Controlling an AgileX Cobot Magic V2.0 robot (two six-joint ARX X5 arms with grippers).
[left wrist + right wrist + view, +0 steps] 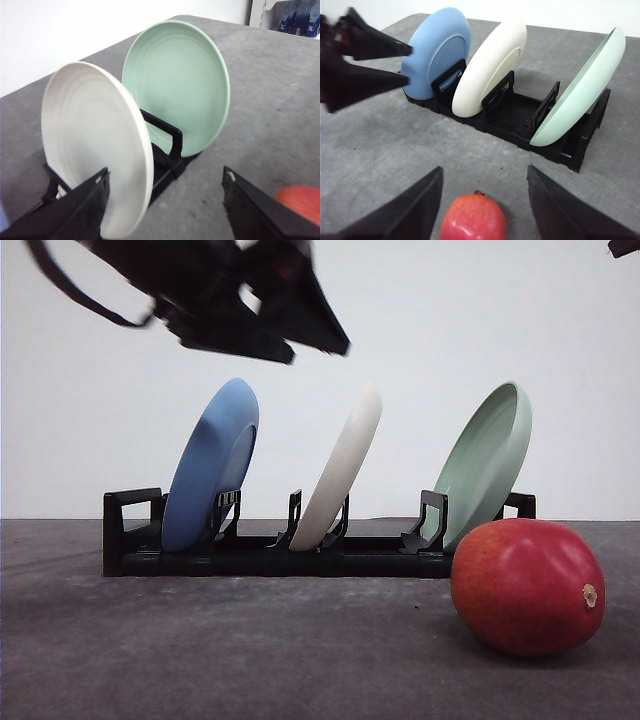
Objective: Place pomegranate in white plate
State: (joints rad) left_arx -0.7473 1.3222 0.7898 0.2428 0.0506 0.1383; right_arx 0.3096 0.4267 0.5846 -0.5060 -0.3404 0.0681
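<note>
Right wrist view: spread right jaws straddle the pomegranate (473, 218); left jaws gape beside the racked blue plate (95, 145)

Grey table (200, 660) with black plate rack (250, 555) and, beside it, red pomegranate (527, 585).

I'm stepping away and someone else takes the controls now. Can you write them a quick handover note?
Left end effector: open, empty, raised near the white plate.
Right end effector: open, empty, over the pomegranate.
White plate stands tilted in the middle slot of the black rack, between the blue plate and green plate.
Pomegranate lies on the table in front of the rack's green-plate end.
Done: nothing grasped yet.
Left: take out the plate, grasp the fruit, set it in.
</note>
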